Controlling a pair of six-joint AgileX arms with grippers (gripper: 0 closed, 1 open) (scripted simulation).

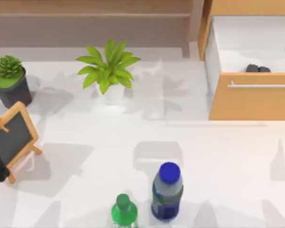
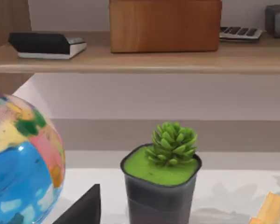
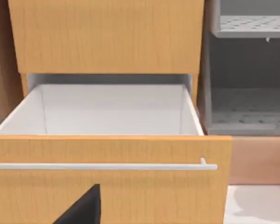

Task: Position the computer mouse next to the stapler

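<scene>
One white tabletop (image 1: 218,156) carries everything. At its far right corner stands one wooden drawer unit (image 1: 249,102), its single drawer (image 3: 107,154) pulled open with a pale bar handle (image 1: 261,86) across the front. Inside the white drawer lies the one computer mouse (image 1: 258,69), a low dark lump of two humps, close behind the drawer front and around the middle of the part in view from above.

Along the far edge stands one leafy green plant (image 1: 109,66) in a white pot. One succulent (image 2: 172,144) in a dark grey pot (image 1: 12,90) sits near the far left corner. At the left edge leans one small chalkboard easel (image 1: 14,137).

Two bottles stand at the near edge, about midway: a bigger one with a blue cap (image 1: 167,192) and, just beside it, a smaller green one (image 1: 124,211).

The left wrist view has one colourful globe (image 2: 18,163) beside the succulent. Whether either arm's pincer stands apart or together, I cannot tell.
</scene>
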